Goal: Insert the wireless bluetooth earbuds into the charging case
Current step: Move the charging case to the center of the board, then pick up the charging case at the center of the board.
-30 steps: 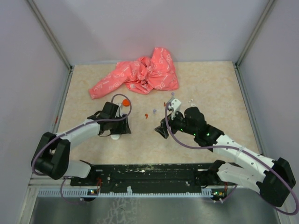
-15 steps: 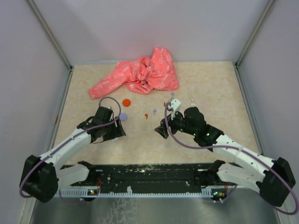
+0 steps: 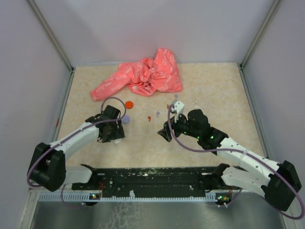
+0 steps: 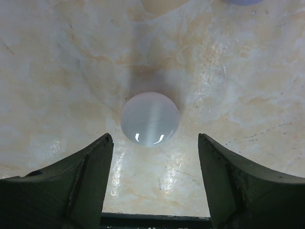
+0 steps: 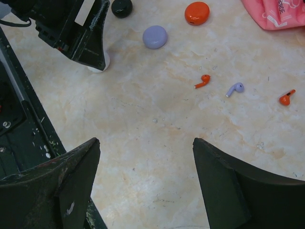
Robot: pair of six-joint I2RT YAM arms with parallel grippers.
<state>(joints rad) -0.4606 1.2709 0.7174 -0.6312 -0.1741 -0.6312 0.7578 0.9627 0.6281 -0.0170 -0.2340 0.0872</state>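
Observation:
The red-orange charging case [image 3: 128,104] lies flat near the pink cloth; it also shows in the right wrist view [image 5: 197,13]. Two tiny red earbuds [image 3: 149,119] [image 3: 167,106] lie loose on the table, apart from the case; the right wrist view shows them too [image 5: 204,81] [image 5: 286,98]. My left gripper [image 3: 114,136] is open and empty, low over a white disc [image 4: 150,119] that lies just ahead of its fingertips [image 4: 107,143]. My right gripper [image 3: 164,132] is open and empty, short of the earbuds, as its own view shows [image 5: 145,143].
A lavender disc [image 3: 126,119] lies between the case and my left gripper. A lavender earbud [image 3: 157,114] lies between the red ones. A black disc [image 5: 122,7] lies beyond the left gripper. The crumpled pink cloth [image 3: 143,76] lies at the back.
My left arm swung outward to the left, then came back in, its gripper ending low over the white disc. My right arm has not moved.

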